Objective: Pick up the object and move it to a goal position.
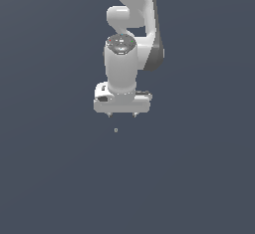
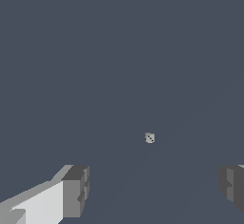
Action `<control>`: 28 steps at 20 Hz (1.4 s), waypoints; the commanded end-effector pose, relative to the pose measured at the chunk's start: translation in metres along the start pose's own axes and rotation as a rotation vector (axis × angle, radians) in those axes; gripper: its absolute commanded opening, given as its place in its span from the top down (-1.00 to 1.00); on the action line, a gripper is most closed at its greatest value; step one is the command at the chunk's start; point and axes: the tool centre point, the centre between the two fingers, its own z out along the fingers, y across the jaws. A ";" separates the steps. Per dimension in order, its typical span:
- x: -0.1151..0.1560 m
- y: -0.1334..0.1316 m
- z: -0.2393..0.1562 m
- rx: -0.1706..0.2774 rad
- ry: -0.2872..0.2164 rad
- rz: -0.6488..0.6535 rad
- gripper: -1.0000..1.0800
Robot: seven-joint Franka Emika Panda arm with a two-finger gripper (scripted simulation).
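One white arm (image 1: 130, 24) hangs over a plain slate-grey surface (image 1: 50, 178), ending in one gripper (image 1: 121, 114) pointed straight down. Its two fingers (image 2: 75, 189) stand wide apart, holding nothing; in the wrist view each dark grey pad sits at an outer edge of the picture with bare surface between them.

One object (image 1: 116, 130), a tiny pale grey speck, is alone on the surface. In the exterior view it is just below the fingertips, at about 7 o'clock from the point midway between them, near but apart. The wrist view shows it as a small pale cube with dark dots, untouched by either finger
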 end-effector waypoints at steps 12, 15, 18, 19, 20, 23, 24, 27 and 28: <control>0.004 -0.015 -0.010 -0.005 0.019 -0.070 -0.92; 0.003 -0.013 -0.005 -0.003 0.017 -0.064 -0.92; 0.002 -0.009 0.007 0.000 0.014 -0.056 -0.92; 0.002 -0.007 0.013 0.002 0.012 -0.051 -0.92; 0.001 -0.004 0.019 0.004 0.010 -0.046 -0.92; -0.002 0.004 0.043 0.010 0.003 -0.026 -0.92; -0.004 0.008 0.052 0.012 0.000 -0.018 -0.92; -0.010 0.019 0.080 0.017 -0.008 0.006 -0.92; -0.012 0.022 0.088 0.019 -0.010 0.013 -0.92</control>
